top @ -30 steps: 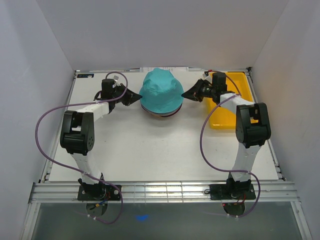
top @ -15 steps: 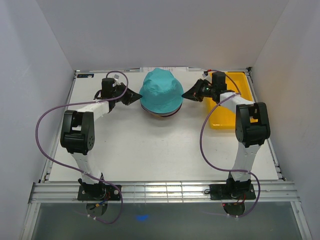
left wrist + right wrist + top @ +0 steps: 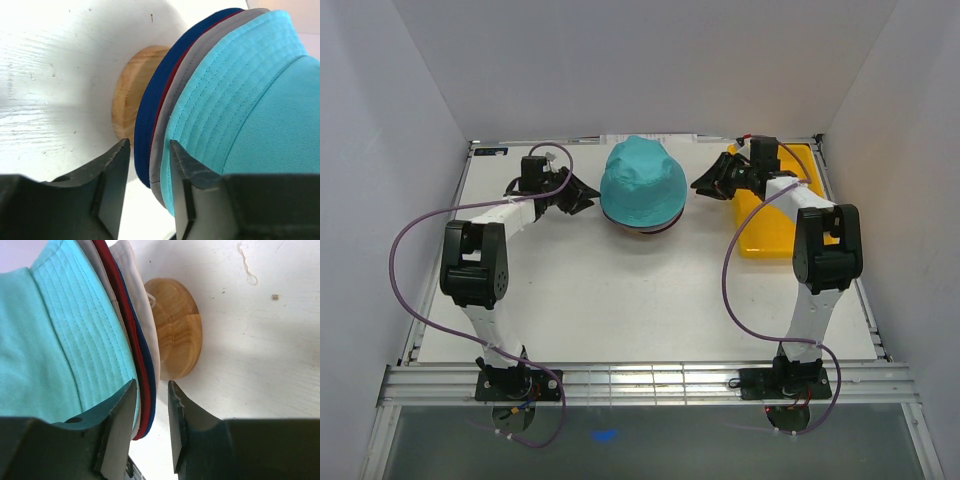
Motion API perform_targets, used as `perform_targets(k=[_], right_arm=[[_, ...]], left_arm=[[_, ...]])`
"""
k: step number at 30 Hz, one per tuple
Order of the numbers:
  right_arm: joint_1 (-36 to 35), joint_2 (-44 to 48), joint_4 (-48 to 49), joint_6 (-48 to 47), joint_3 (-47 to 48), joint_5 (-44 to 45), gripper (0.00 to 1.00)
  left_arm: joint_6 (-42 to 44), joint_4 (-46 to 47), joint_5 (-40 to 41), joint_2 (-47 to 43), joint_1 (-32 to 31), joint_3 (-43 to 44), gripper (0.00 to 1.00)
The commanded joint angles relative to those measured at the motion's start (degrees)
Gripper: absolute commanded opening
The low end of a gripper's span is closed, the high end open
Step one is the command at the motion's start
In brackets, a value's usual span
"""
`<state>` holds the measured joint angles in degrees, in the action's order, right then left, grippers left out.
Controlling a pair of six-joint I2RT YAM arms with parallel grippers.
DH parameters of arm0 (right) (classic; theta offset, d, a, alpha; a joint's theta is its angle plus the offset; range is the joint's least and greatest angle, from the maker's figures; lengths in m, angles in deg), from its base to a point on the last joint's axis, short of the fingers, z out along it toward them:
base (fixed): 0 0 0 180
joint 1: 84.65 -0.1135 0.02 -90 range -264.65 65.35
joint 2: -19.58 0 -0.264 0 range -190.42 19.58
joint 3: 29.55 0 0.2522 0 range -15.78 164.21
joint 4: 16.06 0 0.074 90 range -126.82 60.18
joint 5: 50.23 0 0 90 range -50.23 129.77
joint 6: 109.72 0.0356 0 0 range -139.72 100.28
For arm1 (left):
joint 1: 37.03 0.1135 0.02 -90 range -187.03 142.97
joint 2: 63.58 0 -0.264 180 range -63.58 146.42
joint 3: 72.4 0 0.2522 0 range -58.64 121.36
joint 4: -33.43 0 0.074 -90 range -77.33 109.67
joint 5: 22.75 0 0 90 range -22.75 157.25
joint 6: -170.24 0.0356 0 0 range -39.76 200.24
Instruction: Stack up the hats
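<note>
**Five hats nested on the stand, both grippers at the brims**

All five hats sit as one stack on the wooden stand (image 3: 127, 100), at the far middle of the table (image 3: 620, 290). The teal hat (image 3: 640, 185) is outermost. Under it only brim edges show: the grey hat (image 3: 159, 170), then the red hat (image 3: 119, 290), then the blue hat (image 3: 142, 135), then a cream hat closest to the stand's round base.

The left gripper (image 3: 148, 147) reaches in from the stand's left side with its jaws spread. The stacked brim edges hang in the gap between them, and nothing looks pinched. The right gripper (image 3: 151, 385) mirrors it on the stand's right side, jaws likewise parted but just clear of the brim edges.

These hats look light, soft and floppy. The stitched brims should bend and fold rather than resist, and the crowns would probably collapse if squeezed. The brim edge is the likely place to take hold, with one pinch on each side so that a hat lifts level. With the brims layered so tightly, a pinch could easily catch more than one.

The yellow tray (image 3: 798, 160) lies to the right of the stand. The right arm covers part of it, and no hat shows in the part that can be seen
</note>
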<state>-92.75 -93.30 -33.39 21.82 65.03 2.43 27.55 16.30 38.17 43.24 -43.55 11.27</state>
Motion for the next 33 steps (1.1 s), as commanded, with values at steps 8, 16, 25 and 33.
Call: perform_targets(k=[8, 16, 25, 33], right_arm=[[0.01, 4.07, -3.98, -2.25, 5.75, 1.21, 0.47], [0.45, 13.63, -7.40, -5.05, 5.93, 3.32, 0.55], [2.47, 35.85, -13.47, -13.76, -3.54, 10.70, 0.72], [2.56, 49.85, -18.13, -19.12, -14.01, 16.86, 0.86]], left_arm=[[4.43, -6.55, 2.27, -7.94, 0.99, 5.15, 0.52], [8.56, -12.08, 0.26, -14.18, 1.16, 10.59, 0.54], [11.81, -14.90, -7.03, -23.67, 1.16, 7.26, 0.54], [13.05, -16.57, -10.82, -30.53, 1.16, 2.35, 0.54]])
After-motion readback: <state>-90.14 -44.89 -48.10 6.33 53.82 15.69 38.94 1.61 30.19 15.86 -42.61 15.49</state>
